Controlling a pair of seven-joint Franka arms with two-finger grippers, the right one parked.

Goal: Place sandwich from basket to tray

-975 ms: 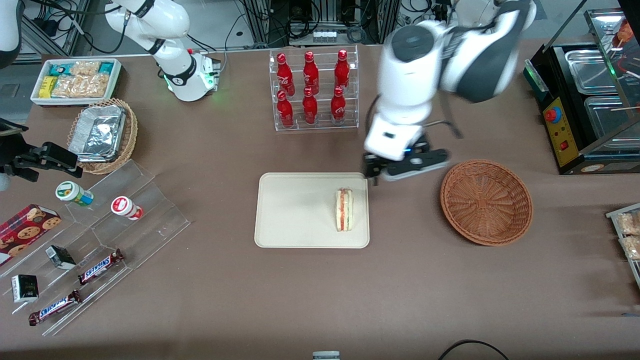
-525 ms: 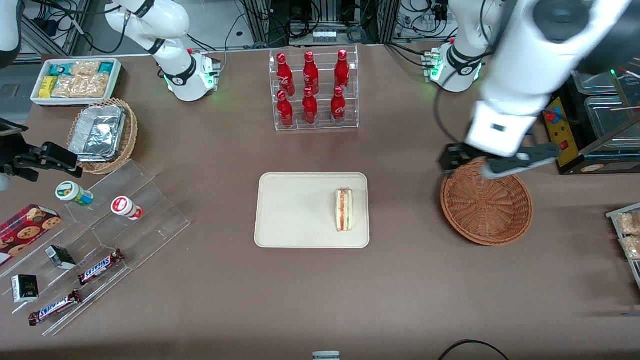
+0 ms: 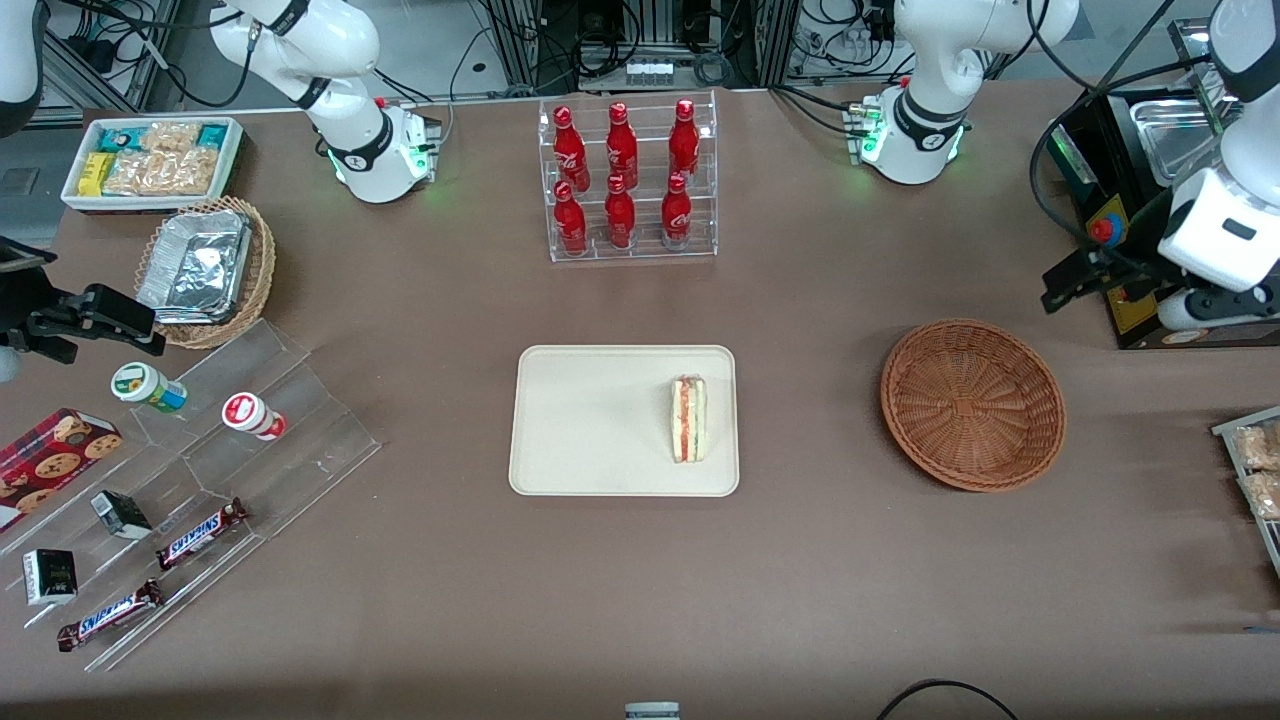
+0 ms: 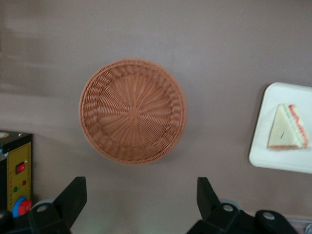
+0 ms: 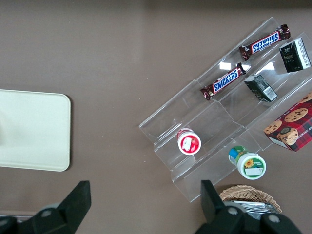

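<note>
The sandwich point(image 3: 688, 420) lies on the cream tray point(image 3: 600, 430), close to the tray's edge that faces the basket; the left wrist view shows it too as a pale wedge point(image 4: 287, 134) on the tray's corner point(image 4: 273, 161). The round reddish-brown basket point(image 3: 972, 403) sits empty on the table, its woven bottom bare point(image 4: 132, 111). My gripper point(image 3: 1130, 295) hangs high above the table toward the working arm's end, farther from the front camera than the basket, next to the black machine. It point(image 4: 140, 200) is open, fingers wide apart, with nothing between them.
A black machine with a red button point(image 3: 1120, 250) stands close by the gripper. A clear rack of red bottles point(image 3: 628, 180) stands farther from the front camera than the tray. A stepped clear display with snacks point(image 3: 200, 480), a foil-filled wicker basket point(image 3: 205, 270) and a white bin point(image 3: 150, 160) lie toward the parked arm's end.
The gripper has swept from beside the tray, across the basket, out toward the working arm's end of the table. The sandwich stays on the tray and the basket stays empty.
</note>
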